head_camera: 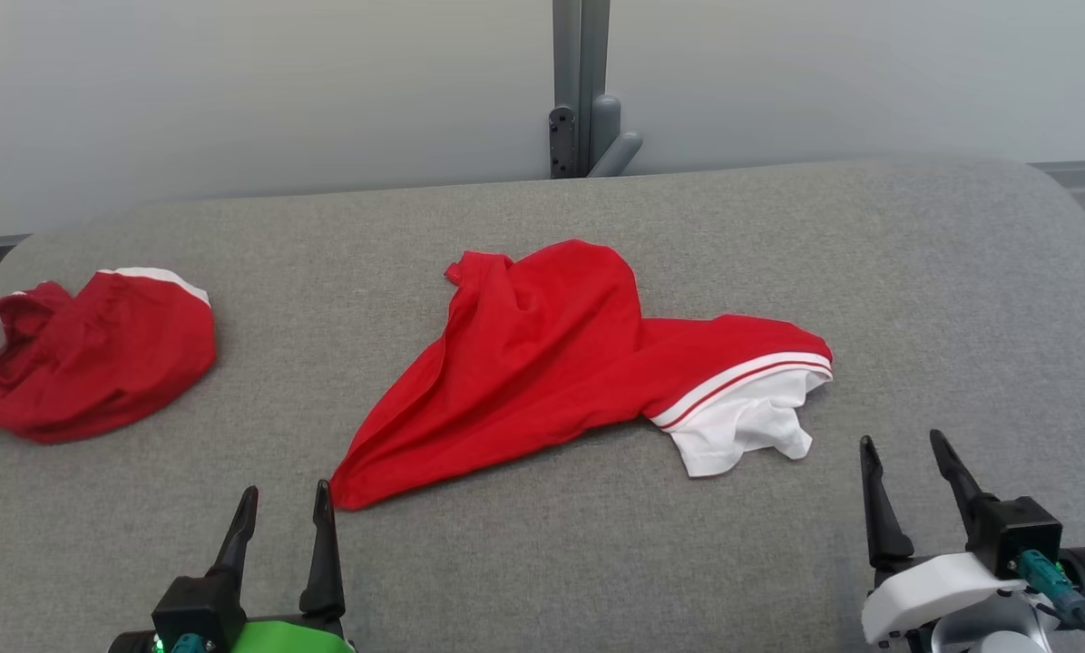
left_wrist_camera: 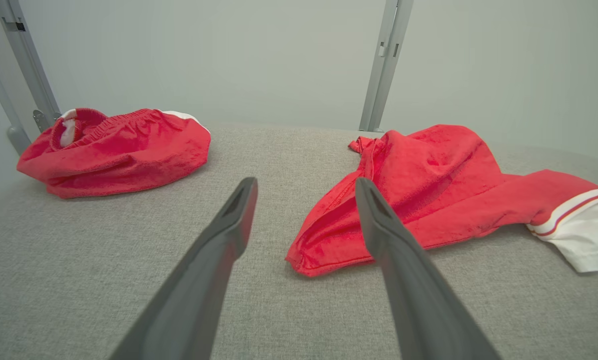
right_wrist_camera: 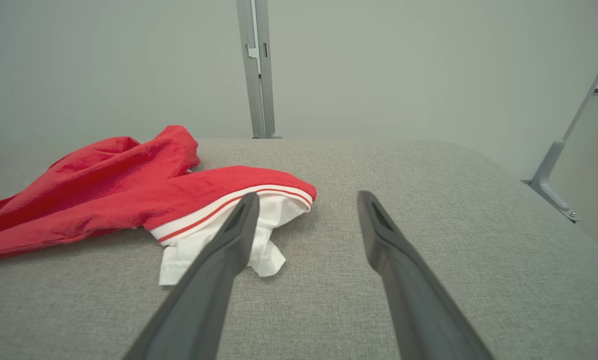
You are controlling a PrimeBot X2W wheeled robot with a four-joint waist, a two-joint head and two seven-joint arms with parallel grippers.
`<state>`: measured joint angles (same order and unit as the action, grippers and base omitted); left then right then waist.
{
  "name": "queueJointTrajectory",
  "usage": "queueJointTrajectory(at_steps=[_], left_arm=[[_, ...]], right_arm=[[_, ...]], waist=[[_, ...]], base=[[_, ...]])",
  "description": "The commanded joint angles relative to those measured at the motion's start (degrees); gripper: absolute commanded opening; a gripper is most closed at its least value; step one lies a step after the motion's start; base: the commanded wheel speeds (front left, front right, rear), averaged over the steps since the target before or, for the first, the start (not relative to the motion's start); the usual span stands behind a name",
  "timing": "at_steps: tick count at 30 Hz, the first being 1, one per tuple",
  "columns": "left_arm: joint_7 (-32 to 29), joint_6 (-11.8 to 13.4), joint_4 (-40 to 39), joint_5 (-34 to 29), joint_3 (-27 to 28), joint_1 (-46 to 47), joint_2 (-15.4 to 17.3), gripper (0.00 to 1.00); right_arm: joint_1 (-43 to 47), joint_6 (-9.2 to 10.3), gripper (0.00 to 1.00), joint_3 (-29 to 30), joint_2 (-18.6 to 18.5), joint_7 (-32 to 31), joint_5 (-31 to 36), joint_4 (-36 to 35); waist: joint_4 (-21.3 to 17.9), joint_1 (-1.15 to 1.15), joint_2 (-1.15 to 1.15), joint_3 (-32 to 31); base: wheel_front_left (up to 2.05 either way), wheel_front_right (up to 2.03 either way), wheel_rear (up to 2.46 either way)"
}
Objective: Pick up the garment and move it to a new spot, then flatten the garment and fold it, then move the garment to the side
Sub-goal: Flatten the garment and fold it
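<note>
A red garment (head_camera: 542,363) with a white, red-striped end lies crumpled in the middle of the grey padded table (head_camera: 597,562); it also shows as the garment (left_wrist_camera: 429,190) and the garment (right_wrist_camera: 104,195) in the wrist views. My left gripper (head_camera: 287,503) stands open near the table's front, its right fingertip close to the garment's pointed lower corner. At the lower right my right gripper (head_camera: 901,449) is open too, just right of the white end, touching nothing. Both grippers, the left gripper (left_wrist_camera: 304,190) and the right gripper (right_wrist_camera: 306,202), hold nothing between their fingers.
A second red garment with white trim (head_camera: 80,358) lies bunched at the table's left edge, seen also as the bunched garment (left_wrist_camera: 114,150). A grey metal post (head_camera: 579,91) rises behind the table's far edge against a pale wall. The table's right side drops off by a slanted metal strut (right_wrist_camera: 564,165).
</note>
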<state>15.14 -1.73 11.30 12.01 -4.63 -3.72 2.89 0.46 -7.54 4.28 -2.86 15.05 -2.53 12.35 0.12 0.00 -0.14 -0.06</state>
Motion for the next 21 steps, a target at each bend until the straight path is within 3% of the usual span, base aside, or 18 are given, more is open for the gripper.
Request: queueJointTrajectory(at_steps=[1, 7, 18, 19, 21], left_arm=[[0.00, 0.24, -0.20, 0.60, -0.31, 1.13, 0.01, 1.00], [0.00, 0.23, -0.47, 0.52, -1.38, 3.27, 0.03, 1.00], [0.00, 0.60, -0.20, 0.76, -2.16, 6.43, 0.03, 1.00], [0.00, 0.65, -0.15, 0.79, -2.18, 6.50, 0.03, 1.00], [0.00, 0.79, -0.11, 0.84, -2.24, 6.49, 0.03, 1.00]], right_arm=[[-1.18, 0.10, 1.00, -0.61, -0.07, 0.17, 0.84, 1.69], [-5.97, 0.10, 1.00, -1.78, -0.10, 0.17, 4.39, 9.56], [-15.73, 0.10, 1.00, 1.94, -0.21, 0.18, 12.64, 24.71], [-16.17, 0.10, 0.94, 2.25, -0.23, 0.17, 12.74, 25.22], [-16.56, 0.10, 0.48, 2.74, -0.21, 0.17, 12.99, 26.23]], waist=[[0.69, 0.00, 0.14, 1.14], [3.07, 0.00, 0.14, 5.40], [7.90, 0.00, 0.14, 10.17], [8.16, 0.00, 0.14, 10.25], [8.49, 0.00, 0.14, 10.25]], base=[[0.00, 0.00, 0.00], [0.00, 0.00, 0.00], [0.00, 0.00, 0.00], [0.00, 0.00, 0.00], [0.00, 0.00, 0.00]])
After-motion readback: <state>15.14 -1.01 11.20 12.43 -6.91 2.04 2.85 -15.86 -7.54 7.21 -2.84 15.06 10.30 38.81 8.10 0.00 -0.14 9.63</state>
